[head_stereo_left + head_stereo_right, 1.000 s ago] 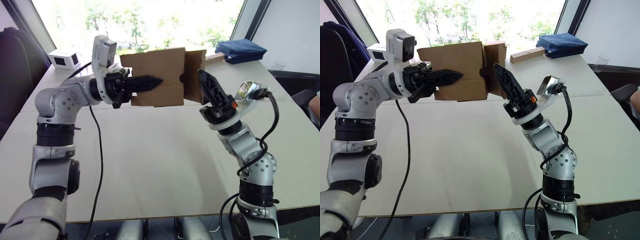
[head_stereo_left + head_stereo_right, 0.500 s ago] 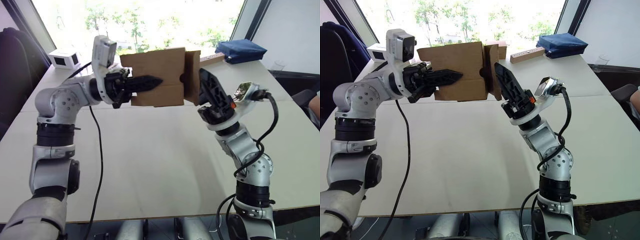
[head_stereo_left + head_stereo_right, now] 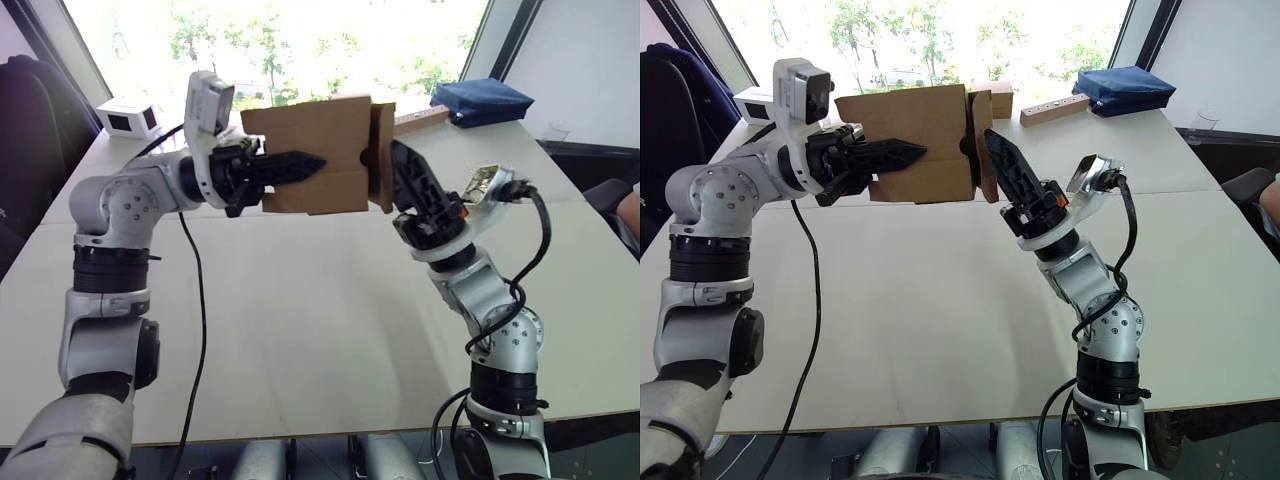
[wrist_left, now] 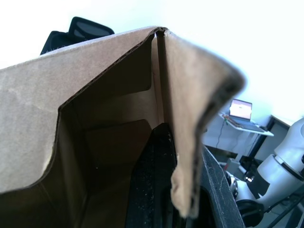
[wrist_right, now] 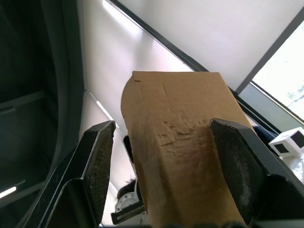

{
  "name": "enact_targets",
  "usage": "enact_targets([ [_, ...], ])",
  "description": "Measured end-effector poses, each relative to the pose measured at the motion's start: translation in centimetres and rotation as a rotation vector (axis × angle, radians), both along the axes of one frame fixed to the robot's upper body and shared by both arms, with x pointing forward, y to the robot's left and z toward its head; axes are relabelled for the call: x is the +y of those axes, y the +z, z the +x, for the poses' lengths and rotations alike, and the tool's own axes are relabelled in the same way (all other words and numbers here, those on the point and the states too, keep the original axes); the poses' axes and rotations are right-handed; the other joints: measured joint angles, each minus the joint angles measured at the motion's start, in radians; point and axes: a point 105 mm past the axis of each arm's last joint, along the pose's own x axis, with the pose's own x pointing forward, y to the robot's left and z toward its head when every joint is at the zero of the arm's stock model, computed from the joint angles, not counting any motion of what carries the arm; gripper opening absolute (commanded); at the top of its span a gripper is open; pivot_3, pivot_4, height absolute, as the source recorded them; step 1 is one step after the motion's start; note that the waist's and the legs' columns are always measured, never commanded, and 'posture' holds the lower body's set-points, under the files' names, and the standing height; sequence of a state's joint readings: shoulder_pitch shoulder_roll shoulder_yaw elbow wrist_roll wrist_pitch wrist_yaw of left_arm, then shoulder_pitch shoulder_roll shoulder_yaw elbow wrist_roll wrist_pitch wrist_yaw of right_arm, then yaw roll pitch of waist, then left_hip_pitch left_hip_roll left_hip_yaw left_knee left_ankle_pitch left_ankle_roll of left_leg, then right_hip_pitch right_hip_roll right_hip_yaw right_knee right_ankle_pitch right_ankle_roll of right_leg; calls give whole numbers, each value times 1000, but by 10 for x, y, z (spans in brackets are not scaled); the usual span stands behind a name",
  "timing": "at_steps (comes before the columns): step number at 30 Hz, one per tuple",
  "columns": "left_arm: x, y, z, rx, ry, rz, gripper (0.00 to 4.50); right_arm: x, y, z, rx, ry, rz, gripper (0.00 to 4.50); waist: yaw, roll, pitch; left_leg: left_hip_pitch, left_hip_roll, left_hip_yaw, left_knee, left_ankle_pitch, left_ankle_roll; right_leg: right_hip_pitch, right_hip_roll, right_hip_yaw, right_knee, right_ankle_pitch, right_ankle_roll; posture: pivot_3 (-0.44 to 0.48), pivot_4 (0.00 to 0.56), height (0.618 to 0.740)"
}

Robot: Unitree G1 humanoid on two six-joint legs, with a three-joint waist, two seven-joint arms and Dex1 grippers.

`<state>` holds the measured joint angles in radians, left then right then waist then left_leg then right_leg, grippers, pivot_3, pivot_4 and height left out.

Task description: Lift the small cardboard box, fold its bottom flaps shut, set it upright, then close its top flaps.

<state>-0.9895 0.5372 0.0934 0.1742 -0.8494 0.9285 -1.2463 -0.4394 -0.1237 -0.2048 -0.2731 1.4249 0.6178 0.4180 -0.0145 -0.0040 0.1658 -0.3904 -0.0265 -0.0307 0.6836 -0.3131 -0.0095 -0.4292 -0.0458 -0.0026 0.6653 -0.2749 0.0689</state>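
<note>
I've got the small cardboard box (image 3: 312, 155) held up in the air, well above the white surface (image 3: 300, 320), between both arms at abt chest height. Left end effector (image 3: 300, 165) is clamped on the box's near side wall: one black finger lies across the outer face, and the left wrist view shows the other finger (image 4: 152, 185) inside the box w/ the cardboard wall pinched between them. Right end effector (image 3: 1002, 165) is at the box's right end, fingers spread wide; the right wrist view shows a brown flap (image 5: 183, 147) lying beyond the two open fingers, not gripped. That flap (image 3: 983, 145) sticks out from the box end, with the fingers pushing it inward. Further back on the surface I see a long pale wooden block (image 3: 1054, 109), a blue bag (image 3: 1130, 88) just beside it, and a small white box (image 3: 128, 118) at far left.
</note>
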Motion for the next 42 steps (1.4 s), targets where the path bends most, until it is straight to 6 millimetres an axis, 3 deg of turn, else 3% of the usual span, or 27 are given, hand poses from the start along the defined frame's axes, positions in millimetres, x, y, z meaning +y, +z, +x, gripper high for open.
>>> enact_targets([
  [2,0,0,0,1,0,-1,0,0,0,1,2,-9,6,3355,0,0,0,0,0,0,0,0,0,0,0,0,0,0,0,0,150,740],
  [6,0,0,0,4,0,-2,0,1,0,2,14,-17,19,2242,0,0,0,0,0,0,0,0,0,0,0,0,0,0,0,0,150,740],
  [24,0,0,1,7,9,-3,0,2,0,11,23,-74,-2,2242,-1,0,0,0,0,0,0,0,0,0,0,0,0,0,0,0,150,740],
  [42,-6,1,6,22,39,-74,0,17,5,14,34,-87,59,2242,-1,0,0,0,0,0,0,0,0,0,0,0,0,0,0,0,150,740],
])
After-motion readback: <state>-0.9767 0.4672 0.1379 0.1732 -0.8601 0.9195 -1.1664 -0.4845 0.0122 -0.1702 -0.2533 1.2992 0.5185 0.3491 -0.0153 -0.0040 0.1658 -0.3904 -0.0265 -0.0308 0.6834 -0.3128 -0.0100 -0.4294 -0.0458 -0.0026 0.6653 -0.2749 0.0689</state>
